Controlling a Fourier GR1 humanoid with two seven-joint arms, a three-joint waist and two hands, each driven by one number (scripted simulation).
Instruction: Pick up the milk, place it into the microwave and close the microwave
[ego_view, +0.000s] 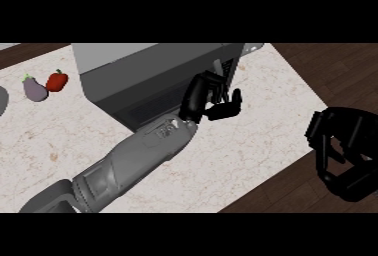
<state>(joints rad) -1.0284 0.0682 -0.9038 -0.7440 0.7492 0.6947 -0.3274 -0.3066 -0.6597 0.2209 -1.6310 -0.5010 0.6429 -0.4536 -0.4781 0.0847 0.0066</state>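
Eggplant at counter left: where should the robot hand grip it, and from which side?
Grip the eggplant across its fat purple body, below the green stem end, coming down from above and from the view's left. It lies on the counter, and the red pepper sits close at its right, likely crowding that side.

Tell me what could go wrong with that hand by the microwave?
The left hand is at the microwave, so a push might shove the whole box instead of only its door. I can't see the milk anywhere; it may be hidden, or still outside when the door shuts. The right hand hangs beyond the counter, too far to help.
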